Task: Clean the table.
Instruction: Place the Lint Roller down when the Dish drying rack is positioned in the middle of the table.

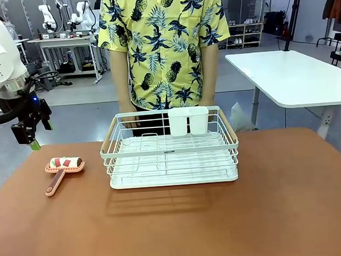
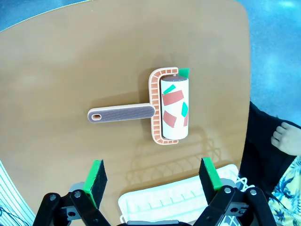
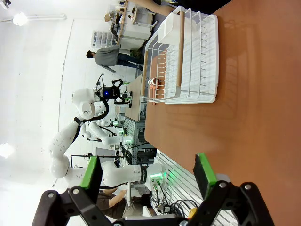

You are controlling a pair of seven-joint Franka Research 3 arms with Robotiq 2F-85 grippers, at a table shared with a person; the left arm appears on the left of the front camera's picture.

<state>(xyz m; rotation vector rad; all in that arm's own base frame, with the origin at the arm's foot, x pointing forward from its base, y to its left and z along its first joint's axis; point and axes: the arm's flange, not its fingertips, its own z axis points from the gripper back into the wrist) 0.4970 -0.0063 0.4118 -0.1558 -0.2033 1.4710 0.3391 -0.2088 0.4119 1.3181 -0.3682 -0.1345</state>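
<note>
Front view: left gripper partly cut off, jaws wide, empty; right gripper out of view.

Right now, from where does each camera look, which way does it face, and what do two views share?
Front view: between the arms, facing across the table to the person; left tool hangs open.
Left wrist view: above the table, looking down at the lint roller; open left tool below.
Right wrist view: rolled sideways, looking along the table at the dish rack; open right tool.
All share the table and rack.
</note>
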